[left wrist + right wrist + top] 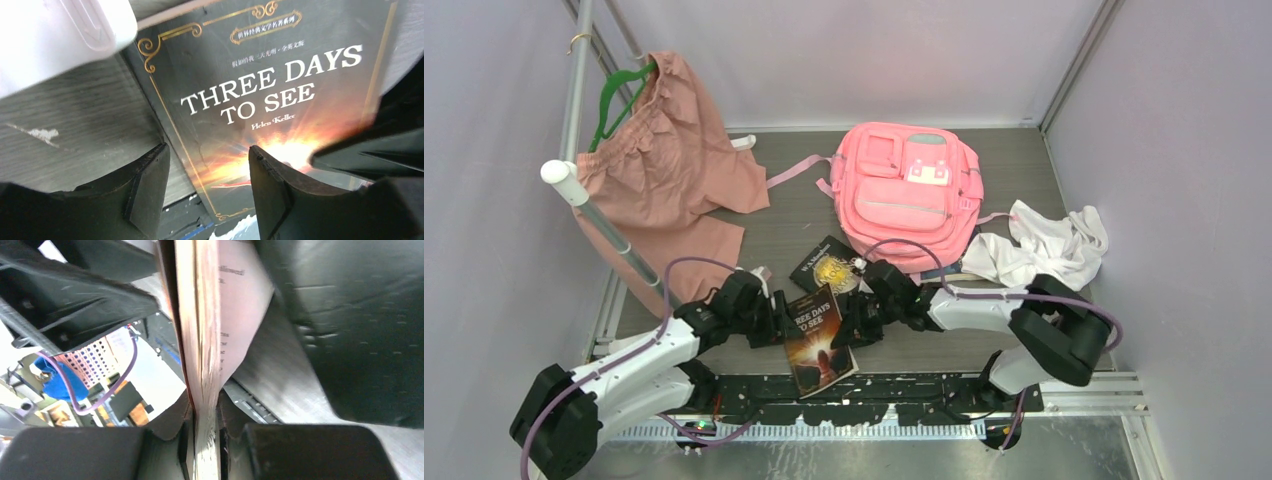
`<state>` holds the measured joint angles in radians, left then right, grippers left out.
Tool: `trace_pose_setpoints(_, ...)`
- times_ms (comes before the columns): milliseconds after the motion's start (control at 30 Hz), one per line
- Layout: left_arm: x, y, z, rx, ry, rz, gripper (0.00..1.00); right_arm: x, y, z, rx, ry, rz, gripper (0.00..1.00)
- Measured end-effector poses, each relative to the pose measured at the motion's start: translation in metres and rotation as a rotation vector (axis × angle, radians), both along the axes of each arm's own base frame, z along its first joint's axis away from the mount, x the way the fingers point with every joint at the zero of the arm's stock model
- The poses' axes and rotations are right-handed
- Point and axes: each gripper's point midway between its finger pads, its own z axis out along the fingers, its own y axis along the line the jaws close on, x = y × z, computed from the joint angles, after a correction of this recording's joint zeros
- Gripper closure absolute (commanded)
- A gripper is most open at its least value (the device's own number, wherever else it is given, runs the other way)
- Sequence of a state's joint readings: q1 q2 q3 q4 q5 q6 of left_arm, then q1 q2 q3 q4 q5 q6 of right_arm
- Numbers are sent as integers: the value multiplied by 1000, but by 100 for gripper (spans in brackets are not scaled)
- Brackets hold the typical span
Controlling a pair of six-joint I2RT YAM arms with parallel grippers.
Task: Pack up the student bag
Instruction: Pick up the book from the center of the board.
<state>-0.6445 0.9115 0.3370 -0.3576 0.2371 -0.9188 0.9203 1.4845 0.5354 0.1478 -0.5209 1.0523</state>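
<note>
Right claw (204,440) pinches the book (819,345) (left claw (207,155) gapes) on a grey wood-grain table (784,230), pale walls (874,50) around.

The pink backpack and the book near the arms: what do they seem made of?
The backpack: matte woven fabric, probably synthetic; it sags softly, with stitched pockets. The book: paper pages, visible edge-on, under a seemingly glossy card cover catching light.

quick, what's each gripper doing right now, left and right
left gripper: open, astride the edge of the Three Days to See book
right gripper: shut on that same book
</note>
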Motion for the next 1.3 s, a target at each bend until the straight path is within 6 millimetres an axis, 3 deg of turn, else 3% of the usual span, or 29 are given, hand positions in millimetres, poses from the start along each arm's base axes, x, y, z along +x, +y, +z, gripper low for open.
trace_pose_setpoints(133,-3,3,21,13,-26,-16,36,8,0,40,-30,-107,29,96)
trace_pose_setpoints(200,5,2,48,-2,-96,-18,35,14,-3,67,-28,-178,37,96)
trace_pose_setpoints(333,25,-3,122,-62,-270,-16,33,40,-22,125,-9,-337,-4,96)
trace_pose_setpoints(467,32,-9,157,-98,-325,-28,29,71,-45,151,-4,-425,-109,97)
trace_pose_setpoints(567,31,-13,154,-99,-296,-37,26,84,-54,151,-18,-430,-165,97)
trace_pose_setpoints(667,29,-17,147,-106,-255,-40,17,83,-54,150,-10,-415,-171,97)
trace_pose_setpoints(800,23,-26,150,-189,-236,-43,13,81,-47,153,33,-398,-171,97)
trace_pose_setpoints(1067,19,-39,149,-306,-208,-41,15,80,-37,167,120,-404,-160,97)
trace_pose_setpoints(1300,25,-47,159,-412,-230,-20,18,76,-31,166,173,-380,-156,97)
